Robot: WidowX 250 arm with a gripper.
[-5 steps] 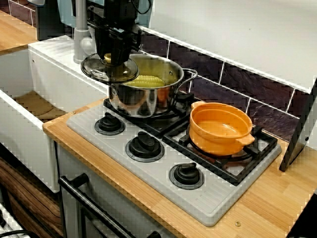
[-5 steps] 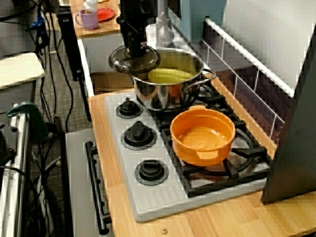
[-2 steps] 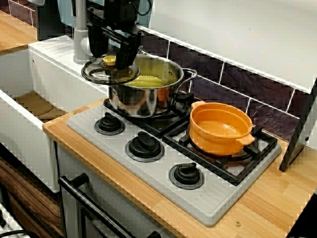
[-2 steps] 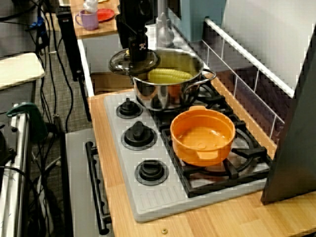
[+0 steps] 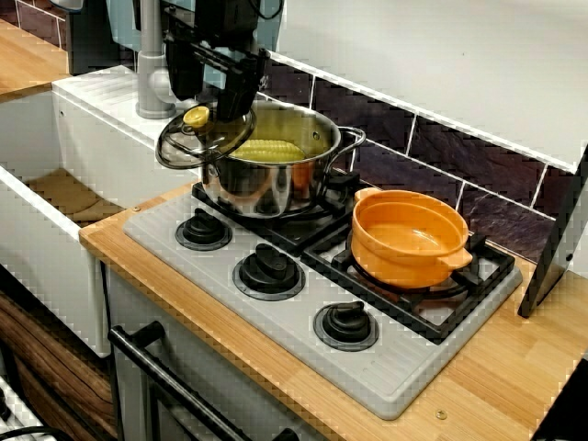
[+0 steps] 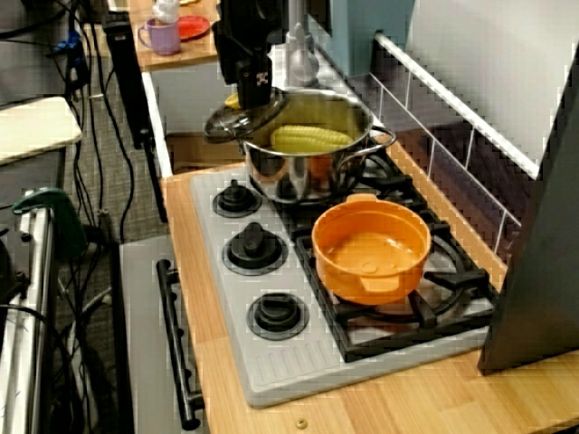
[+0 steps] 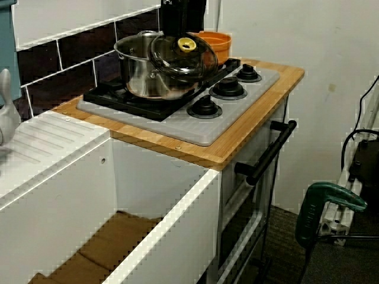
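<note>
from the stove's front corner, the black jaws stand spread wide, gripping nothing, just above the glass lid point(image 5: 204, 140) and its yellow knob point(image 5: 196, 116). the lid leans tilted on the rim of the steel pot point(image 5: 276, 179), which holds a corn cob point(image 5: 268, 150). an orange pot point(image 5: 404, 241) sits on the next burner.

from the stove's end, the lid overhangs the pot's left rim under the jaws.

from the sink side, the lid slants against the pot on the grey hob point(image 7: 195, 127), set in the wooden desk point(image 7: 237, 136).

the black arm point(image 5: 225, 23) reaches straight down from above, its jaws spread apart and pointing downward.
</note>
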